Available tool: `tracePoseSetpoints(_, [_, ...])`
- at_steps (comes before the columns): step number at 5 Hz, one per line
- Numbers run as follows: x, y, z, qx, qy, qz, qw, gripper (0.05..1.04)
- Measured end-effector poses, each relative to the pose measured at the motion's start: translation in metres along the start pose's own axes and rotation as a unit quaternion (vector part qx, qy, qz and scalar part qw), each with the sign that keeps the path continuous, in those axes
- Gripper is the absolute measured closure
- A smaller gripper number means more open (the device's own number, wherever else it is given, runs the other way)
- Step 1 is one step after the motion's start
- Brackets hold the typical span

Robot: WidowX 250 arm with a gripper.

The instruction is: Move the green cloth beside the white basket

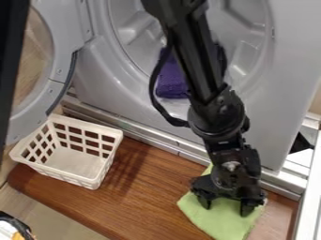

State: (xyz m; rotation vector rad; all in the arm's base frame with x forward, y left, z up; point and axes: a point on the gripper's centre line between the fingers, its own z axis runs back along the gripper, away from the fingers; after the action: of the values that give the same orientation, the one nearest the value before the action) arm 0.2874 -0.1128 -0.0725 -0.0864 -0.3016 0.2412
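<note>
We see the tool (pixel 225 207) with its 2 fingers wide apart at the green cloth (pixel 216 224), which lies on the wooden table (pixel 134 194), well apart from the white basket (pixel 94 126). The basket stands upright at the left of our view, and behind the arm we see 1 purple cloth (pixel 171 83) inside the washing machine (pixel 276 89).

Green cloth (pixel 210 218) partly covered by the end effector (pixel 225 208), cropped at the bottom, purple cloth (pixel 171 80) partly behind the arm (pixel 197 63), door (pixel 61 61) cropped at left
</note>
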Motion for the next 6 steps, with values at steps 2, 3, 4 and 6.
tracePoseSetpoints(2, [-0.004, 0.019, 0.000, 0.022, 0.015, 0.019, 0.9995, 0.083])
tracePoseSetpoints(3, [-0.003, 0.039, 0.001, 0.037, 0.019, 0.038, 0.9984, 0.083])
tracePoseSetpoints(4, [-0.003, 0.060, 0.003, 0.054, 0.023, 0.057, 0.9966, 0.083])
tracePoseSetpoints(6, [-0.003, 0.118, 0.012, 0.104, 0.034, 0.103, 0.9886, 0.083])
